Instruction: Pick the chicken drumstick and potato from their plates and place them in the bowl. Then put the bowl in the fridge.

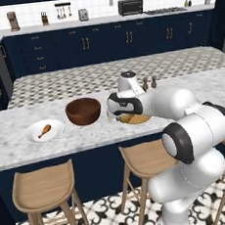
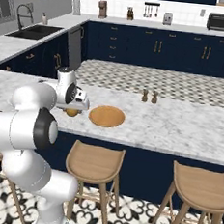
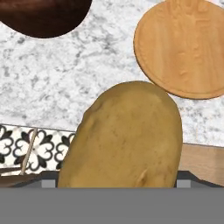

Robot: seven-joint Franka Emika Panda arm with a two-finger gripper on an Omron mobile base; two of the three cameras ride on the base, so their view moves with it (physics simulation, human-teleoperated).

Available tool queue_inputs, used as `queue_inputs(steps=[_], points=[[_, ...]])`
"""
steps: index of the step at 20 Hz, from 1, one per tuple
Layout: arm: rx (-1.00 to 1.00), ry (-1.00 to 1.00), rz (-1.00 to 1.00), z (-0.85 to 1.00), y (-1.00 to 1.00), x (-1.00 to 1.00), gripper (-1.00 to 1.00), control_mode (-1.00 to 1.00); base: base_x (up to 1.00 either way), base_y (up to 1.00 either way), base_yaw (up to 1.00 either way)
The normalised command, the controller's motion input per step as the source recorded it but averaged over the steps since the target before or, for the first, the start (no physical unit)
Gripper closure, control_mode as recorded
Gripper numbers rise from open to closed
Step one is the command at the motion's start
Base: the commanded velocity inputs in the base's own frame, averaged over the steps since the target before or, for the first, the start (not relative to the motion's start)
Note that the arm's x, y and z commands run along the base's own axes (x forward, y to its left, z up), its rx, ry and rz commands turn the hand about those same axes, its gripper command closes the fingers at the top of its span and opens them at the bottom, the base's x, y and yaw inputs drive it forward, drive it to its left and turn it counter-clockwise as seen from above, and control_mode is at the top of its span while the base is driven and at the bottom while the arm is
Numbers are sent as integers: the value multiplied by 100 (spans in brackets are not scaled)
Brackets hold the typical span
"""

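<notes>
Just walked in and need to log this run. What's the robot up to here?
The white arm has the potato in its claw, lifted off the wooden plate, which now lies bare on the marble counter. The dark bowl sits just beside it with no food visible inside. The chicken drumstick rests on the white plate, untouched.

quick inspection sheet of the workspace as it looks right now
surface: white marble counter, carrying the things below
job's things: yellowish-tan potato off its flat light-brown wooden plate; orange-brown chicken drumstick on glossy white plate; deep dark-brown wooden bowl looks empty
clutter: two small brown shakers
grippers: gripper closed on the potato, by the counter's front edge
cables: nothing seen
surroundings: wooden stools, navy cabinets
</notes>
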Motion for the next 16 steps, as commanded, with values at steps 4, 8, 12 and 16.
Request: queue_inputs(steps=[4,8,12,16], points=[[0,0,0,0,0,0,100,100,0,63,-8],[0,0,0,0,0,0,100,100,0,48,-9],[0,0,0,0,0,0,100,100,0,44,-4],[0,0,0,0,0,0,100,100,0,54,-2]])
